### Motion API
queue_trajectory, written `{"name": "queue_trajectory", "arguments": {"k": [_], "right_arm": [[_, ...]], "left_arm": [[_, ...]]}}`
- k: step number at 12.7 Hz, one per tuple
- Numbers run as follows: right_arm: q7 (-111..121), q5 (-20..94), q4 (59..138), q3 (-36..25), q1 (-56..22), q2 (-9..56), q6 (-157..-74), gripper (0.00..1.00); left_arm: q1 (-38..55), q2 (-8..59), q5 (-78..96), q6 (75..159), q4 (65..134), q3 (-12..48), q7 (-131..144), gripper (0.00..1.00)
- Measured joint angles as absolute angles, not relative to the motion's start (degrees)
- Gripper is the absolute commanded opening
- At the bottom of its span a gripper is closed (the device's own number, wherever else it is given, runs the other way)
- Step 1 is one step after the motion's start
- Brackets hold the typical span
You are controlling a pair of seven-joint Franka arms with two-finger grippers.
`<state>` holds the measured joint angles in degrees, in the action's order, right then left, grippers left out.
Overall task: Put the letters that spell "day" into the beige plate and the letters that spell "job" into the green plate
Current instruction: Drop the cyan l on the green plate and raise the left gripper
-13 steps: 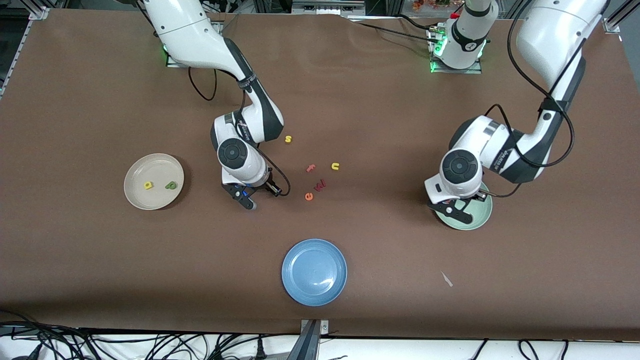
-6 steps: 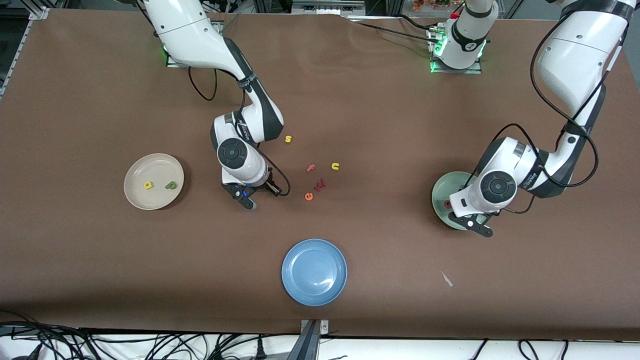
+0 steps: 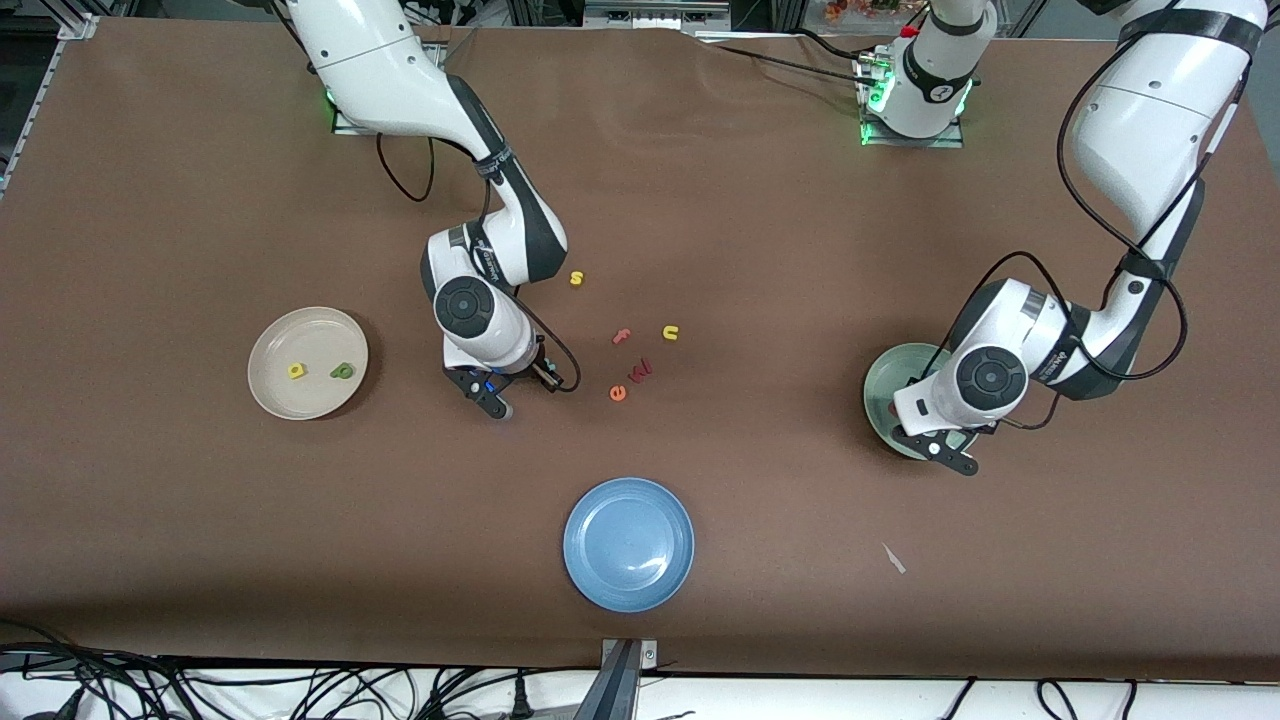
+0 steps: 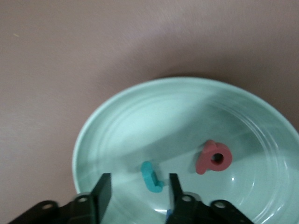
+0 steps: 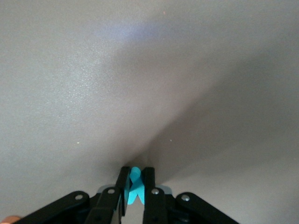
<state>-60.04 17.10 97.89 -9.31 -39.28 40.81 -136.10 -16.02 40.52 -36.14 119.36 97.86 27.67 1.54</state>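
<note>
Right end effector point(image 5: 135, 186) clamped on teal y point(image 5: 134, 185), low over tabletop point(image 3: 760, 250) near e point(image 3: 618, 394).
Y: light, soft foam, thin; pinch flat faces mid-stem. Left end effector point(image 4: 139, 192) released over green plate point(image 4: 117, 121); j point(image 4: 151, 176), b point(image 4: 213, 157) inside.

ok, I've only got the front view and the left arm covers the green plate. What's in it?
Observer: The left wrist view shows a teal j and a red-pink b lying in the green plate.
Operator: Left pincer holding anything?
Observer: No. The left pincer is open over the plate, and the j lies on the plate below the gap.
Operator: And the right one?
Observer: The right pincer is shut on a teal letter, low over the tabletop. Too little of the letter shows to read it, but it could be the y.
</note>
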Motion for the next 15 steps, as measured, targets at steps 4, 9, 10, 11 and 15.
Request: {"name": "queue_trajectory", "arguments": {"k": [4,9,10,11,15], "right_arm": [[-59.99,17.1,97.83,-9.37,-39.22,40.82,-136.1,0.12],[-56.65,17.1,97.79,-9.4,-39.18,40.82,-135.87,0.0],[-55.56,17.1,97.77,-9.4,-39.2,40.82,-135.78,0.0],[-55.18,17.1,97.76,-9.4,-39.25,40.82,-135.73,0.0],[-55.1,17.11,97.67,-9.4,-39.25,40.82,-135.49,0.0]], "left_arm": [[-16.21,35.43,-27.5,115.75,96.49,30.5,1.51,1.0],[-16.09,29.15,-18.65,93.9,84.76,34.27,1.55,1.0],[-16.1,28.85,-18.22,90.2,81.44,34.81,1.54,1.0],[-16.13,28.74,-18.0,87.24,78.35,35.41,1.53,1.0],[-16.05,27.6,-17.93,83.4,69.02,36.64,1.52,1.0]]}}
